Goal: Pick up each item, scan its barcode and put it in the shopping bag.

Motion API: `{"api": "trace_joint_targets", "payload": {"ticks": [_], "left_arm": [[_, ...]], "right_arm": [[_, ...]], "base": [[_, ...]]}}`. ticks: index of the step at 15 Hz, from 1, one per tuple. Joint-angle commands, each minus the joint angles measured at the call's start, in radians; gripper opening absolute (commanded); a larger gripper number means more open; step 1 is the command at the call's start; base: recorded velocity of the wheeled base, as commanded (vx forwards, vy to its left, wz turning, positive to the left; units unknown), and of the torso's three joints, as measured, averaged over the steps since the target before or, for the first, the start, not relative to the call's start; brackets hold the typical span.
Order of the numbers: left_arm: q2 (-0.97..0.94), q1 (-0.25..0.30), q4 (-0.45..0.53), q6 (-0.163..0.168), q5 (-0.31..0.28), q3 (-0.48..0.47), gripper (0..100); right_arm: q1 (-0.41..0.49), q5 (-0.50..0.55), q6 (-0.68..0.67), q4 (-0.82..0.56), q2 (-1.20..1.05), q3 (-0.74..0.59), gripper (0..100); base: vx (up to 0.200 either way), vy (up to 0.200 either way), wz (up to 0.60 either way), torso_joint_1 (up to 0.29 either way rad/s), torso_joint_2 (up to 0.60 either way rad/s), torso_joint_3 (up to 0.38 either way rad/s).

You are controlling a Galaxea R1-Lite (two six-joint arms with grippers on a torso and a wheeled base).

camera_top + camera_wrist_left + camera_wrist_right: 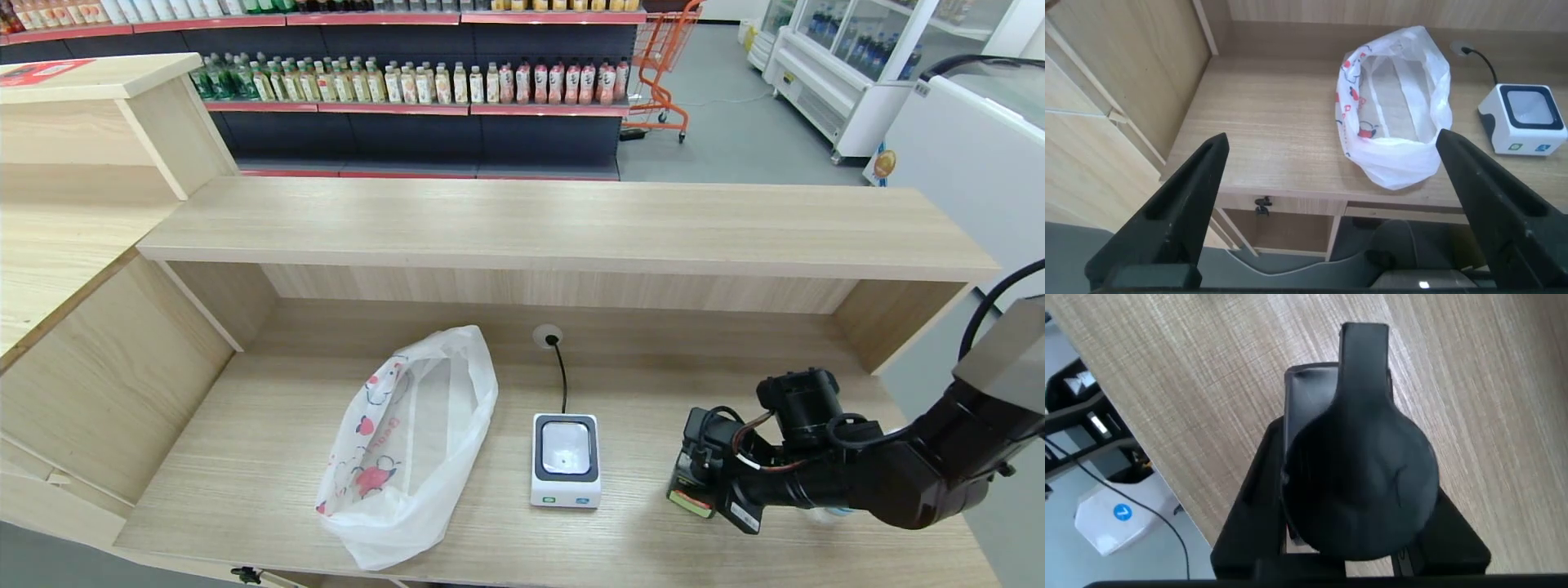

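The shopping bag lay open on the pale wood counter, at 9 o'clock from the scanner. At 3 o'clock the right gripper sat over a small packaged item; its grip I cannot tell. The left gripper was released, spread wide. Bottle shelves stood at 12 o'clock and freezers at 2.

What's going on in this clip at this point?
The right gripper is low on the counter, to the right of the scanner, at a small item with a green and red edge. Whether it has hold of it is unclear. The white shopping bag lies on the scanner's other side, with nothing visible inside. The left gripper hangs open above the counter's near edge, facing the bag.
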State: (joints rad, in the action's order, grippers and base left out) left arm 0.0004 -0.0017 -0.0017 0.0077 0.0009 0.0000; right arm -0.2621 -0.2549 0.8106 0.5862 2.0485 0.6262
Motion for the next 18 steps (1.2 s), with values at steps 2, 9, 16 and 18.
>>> {"api": "trace_joint_targets", "payload": {"ticks": [2, 9, 16, 18], "left_arm": [[0.000, 0.000, 0.000, 0.000, 0.001, 0.000, 100], [0.000, 0.000, 0.000, 0.000, -0.001, 0.000, 100], [0.001, 0.000, 0.000, 0.000, 0.001, 0.000, 100], [0.000, 0.000, 0.000, 0.000, 0.001, 0.000, 100]], "right_arm": [[0.015, -0.001, -0.007, 0.001, -0.022, -0.008, 0], [0.121, 0.063, -0.311, 0.211, -0.357, -0.028, 0], [0.165, -0.257, -0.096, 0.678, -0.470, -0.235, 0], [0.182, -0.690, 0.305, 0.606, -0.467, -0.249, 0]], "base": [[0.000, 0.000, 0.00, 0.000, 0.00, 0.000], [0.000, 0.000, 0.00, 0.000, 0.00, 0.000], [0.000, 0.000, 0.00, 0.000, 0.00, 0.000], [0.000, 0.000, 0.00, 0.000, 0.00, 0.000]]}}
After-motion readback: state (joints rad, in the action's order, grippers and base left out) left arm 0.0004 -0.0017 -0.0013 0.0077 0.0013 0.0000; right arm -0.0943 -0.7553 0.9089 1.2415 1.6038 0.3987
